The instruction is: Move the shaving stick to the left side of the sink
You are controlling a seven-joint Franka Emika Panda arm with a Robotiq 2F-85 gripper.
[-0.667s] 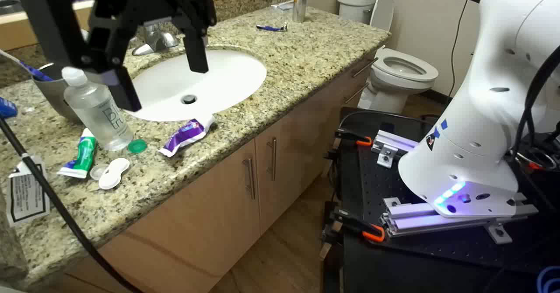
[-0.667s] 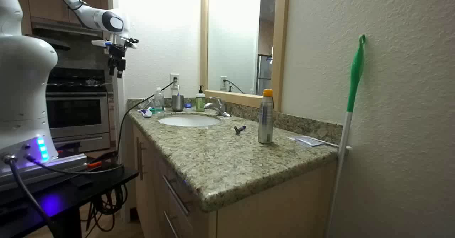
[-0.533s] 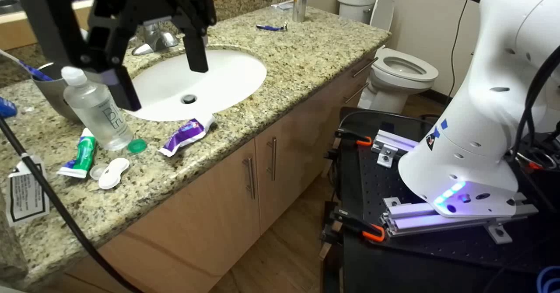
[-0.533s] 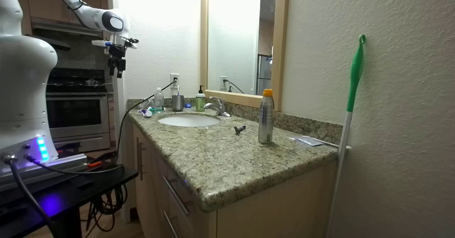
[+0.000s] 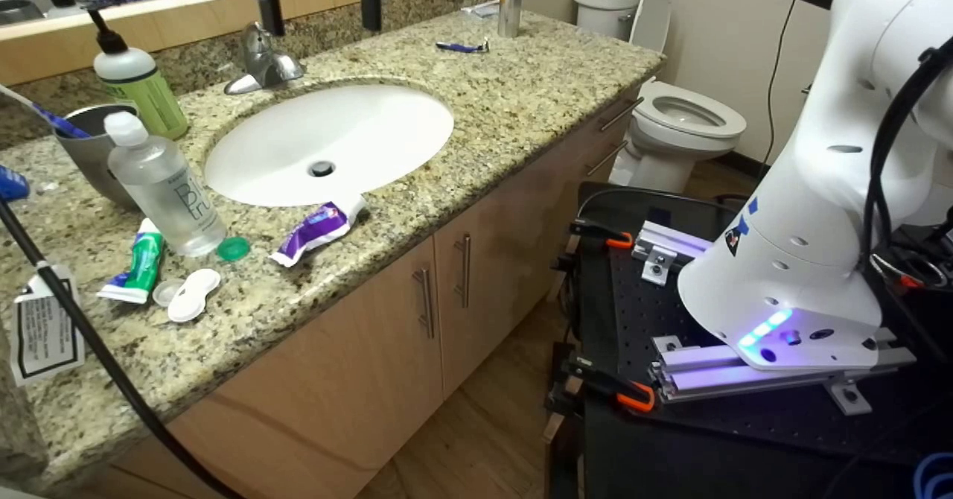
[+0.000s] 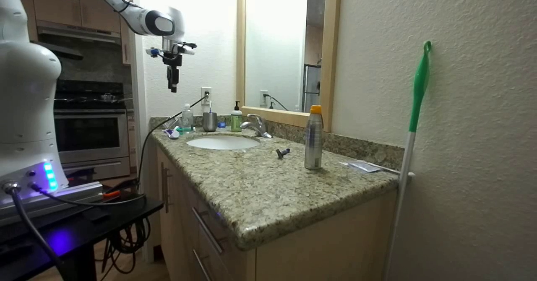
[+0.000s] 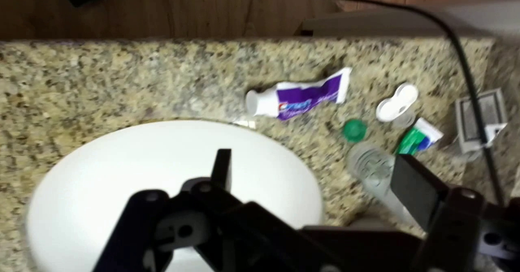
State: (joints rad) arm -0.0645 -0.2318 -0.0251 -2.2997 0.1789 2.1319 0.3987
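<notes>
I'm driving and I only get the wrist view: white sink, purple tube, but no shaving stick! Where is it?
Observer: Both exterior views show the shaving stick on the counter, between the sink and a silver bottle.
Operator: Ooh, what colour am I looking for?
Observer: Mostly blue, as an exterior view shows it.
Operator: Am I down low now?
Observer: No, in an exterior view the hand hangs in the air, well above the counter.
</notes>
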